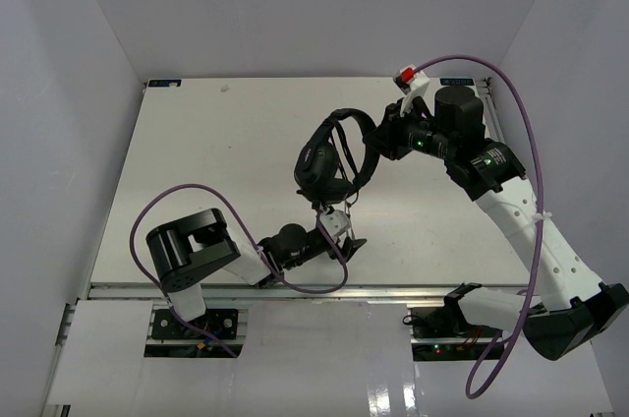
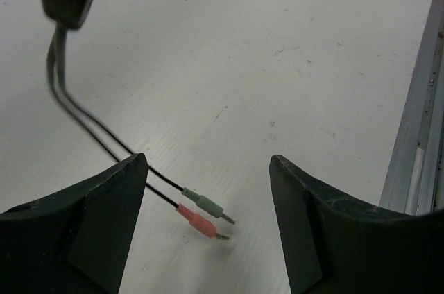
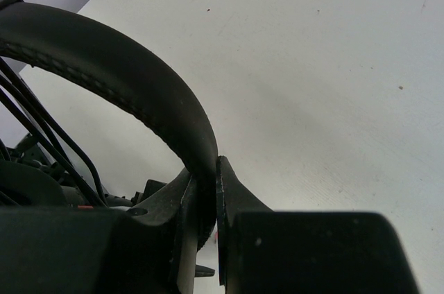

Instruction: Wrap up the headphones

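While your right jaws clamp the headband, your open left jaws frame the plugs, cable leading far toward the headphones.

The headphones are held up in the air over the middle of the table. The right gripper is at their right, with the headband pinched between its fingers. The left gripper is in front of them, nearer the arm bases. The cable runs down from an earcup to 2 plugs, side by side between the left gripper's spread fingers, closer to the left one.
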